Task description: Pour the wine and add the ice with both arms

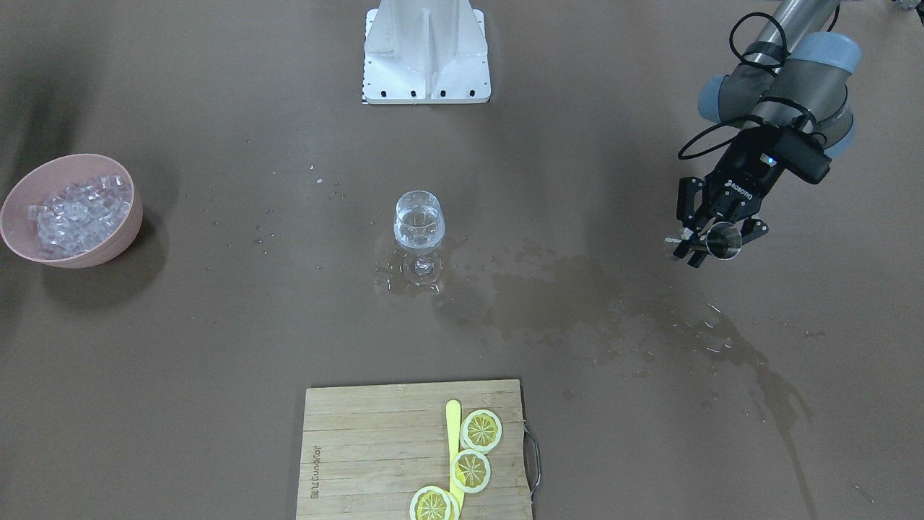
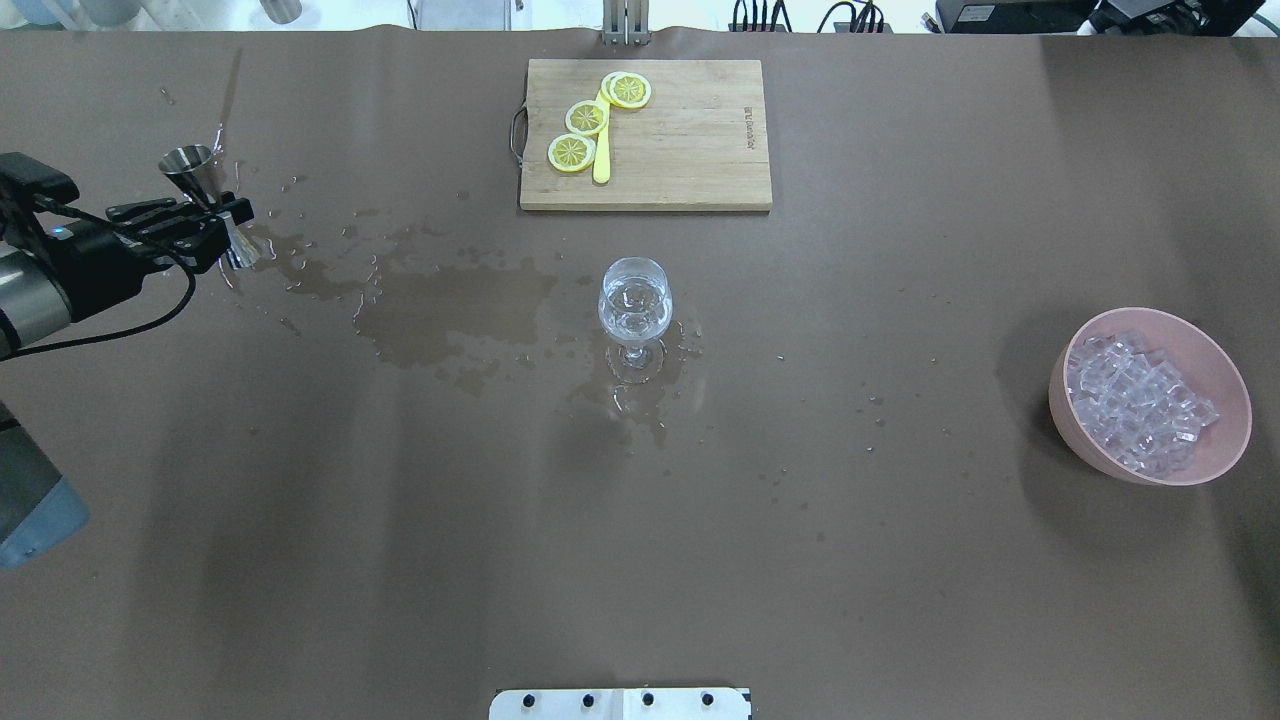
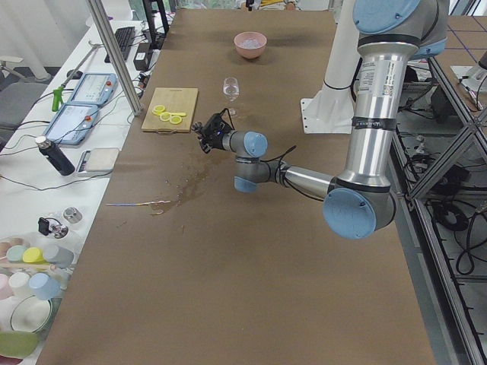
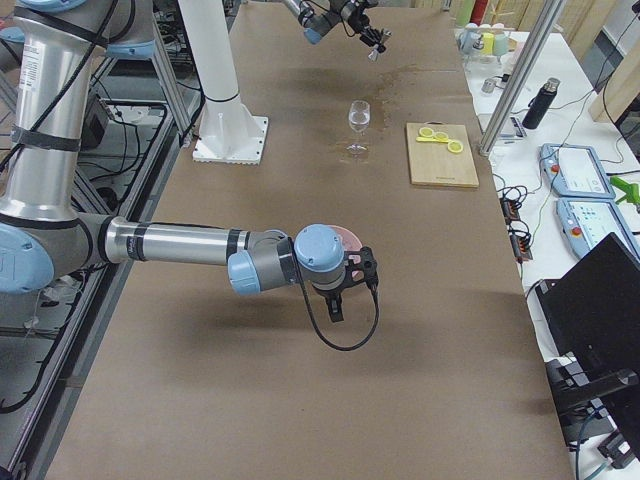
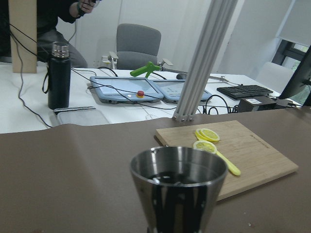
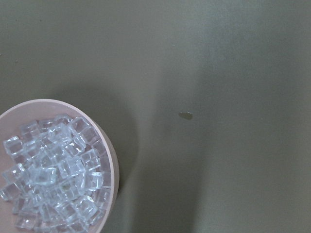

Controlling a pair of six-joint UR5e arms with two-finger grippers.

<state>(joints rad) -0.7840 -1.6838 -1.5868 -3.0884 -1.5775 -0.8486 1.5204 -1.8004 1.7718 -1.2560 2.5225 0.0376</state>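
Observation:
A stemmed wine glass (image 1: 419, 224) stands mid-table with clear wine in its bowl; it also shows in the overhead view (image 2: 634, 300). My left gripper (image 1: 713, 242) is shut on a steel jigger (image 2: 192, 165) and holds it above the table's left end, well away from the glass. The left wrist view shows the jigger (image 5: 178, 189) with its mouth up. Ice cubes (image 2: 1135, 400) lie heaped in a pink bowl (image 2: 1225, 450) at the right end. My right gripper (image 4: 336, 308) hangs by the bowl; it is open. The right wrist view looks down on the ice (image 6: 48, 179).
Dark wet stains (image 2: 450, 310) spread between the glass and the left gripper. A wooden cutting board (image 2: 690, 150) at the far edge carries lemon slices (image 2: 586, 118) and a yellow knife. The white pedestal (image 1: 426, 54) stands at the robot's side.

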